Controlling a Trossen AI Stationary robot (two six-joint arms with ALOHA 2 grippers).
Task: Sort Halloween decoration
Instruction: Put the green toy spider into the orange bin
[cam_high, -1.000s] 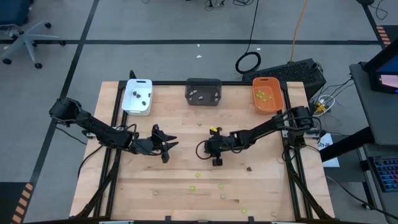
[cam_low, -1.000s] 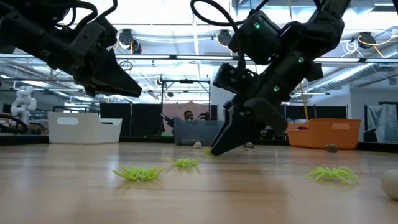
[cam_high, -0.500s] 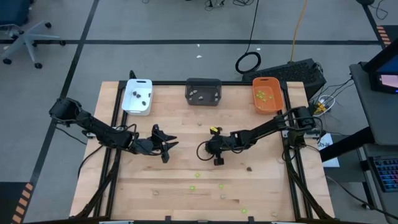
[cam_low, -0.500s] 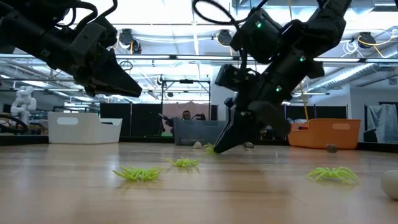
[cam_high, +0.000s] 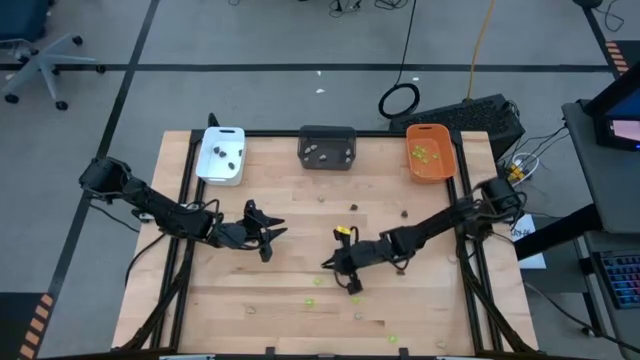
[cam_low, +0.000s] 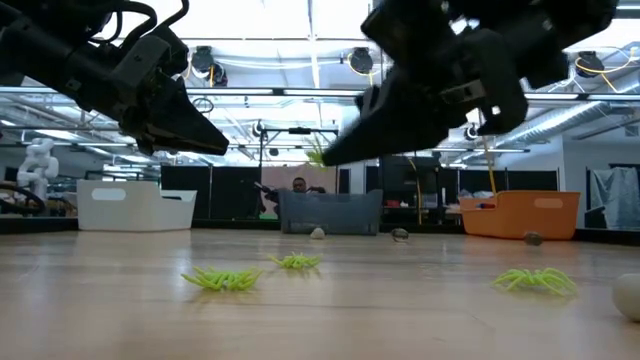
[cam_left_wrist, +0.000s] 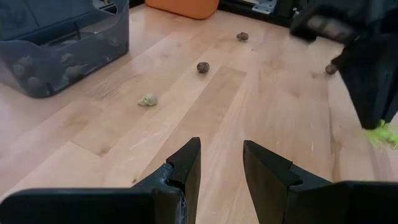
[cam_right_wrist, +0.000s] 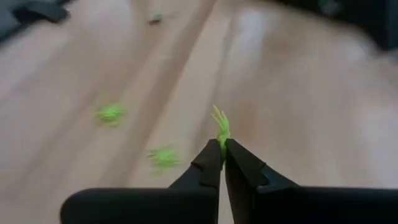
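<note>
The Halloween decoration lies scattered as tiny pieces over the pale wooden slat table (cam_high: 420, 300), and one lime green spider (cam_right_wrist: 221, 126), a spiky, many-legged plastic shape, is pinched between the closed fingertips of the right gripper (cam_right_wrist: 222, 148). That gripper (cam_high: 338, 265) hangs above the table near its middle, slightly toward 5 o'clock, and the low view shows it raised clear of the wood. More lime green spiders (cam_low: 224, 278) lie flat on the boards toward 6 o'clock, three of them showing in the low view. Small round dark brown-black pieces (cam_left_wrist: 203, 66) with a lumpy surface and a pale beige-grey piece (cam_left_wrist: 148, 99) rest on the table toward 12 o'clock.

The left gripper (cam_high: 268, 232) hovers at about 9 o'clock from the table's centre, its two dark tapered fingers (cam_left_wrist: 185, 163) narrowly parted and holding nothing.

Along the 12 o'clock edge stand three rectangular trays: a white tray (cam_high: 209, 166) at 11 o'clock, a dark grey tray (cam_high: 304, 152) of translucent smooth plastic at 12, and an orange tray (cam_high: 447, 165) at 1 o'clock.
</note>
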